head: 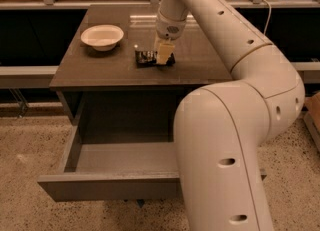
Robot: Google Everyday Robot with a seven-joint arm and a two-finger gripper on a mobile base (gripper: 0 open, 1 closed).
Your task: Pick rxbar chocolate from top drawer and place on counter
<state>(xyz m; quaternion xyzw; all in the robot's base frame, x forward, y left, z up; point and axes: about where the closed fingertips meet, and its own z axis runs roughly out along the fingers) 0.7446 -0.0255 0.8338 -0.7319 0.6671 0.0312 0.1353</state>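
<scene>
Camera view | hand point(165, 58) over rxbar chocolate point(145, 58) on desk point(100, 70); grip cannot be told | risk: withdrawal while clamped would drag the bar.

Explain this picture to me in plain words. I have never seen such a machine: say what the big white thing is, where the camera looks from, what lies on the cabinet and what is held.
The big white shape is a robot arm, bent like an elbow. It ends in a pincer, its grasping part, which is low over the counter. There is only one camera. It looks down from in front of the cabinet, but where it is mounted is not known. On the counter lie a white bowl and a dark-wrapped snack bar. The pincer is at the bar's right end; whether it is holding the bar cannot be told from this picture. Below, the top drawer stands pulled open.
</scene>
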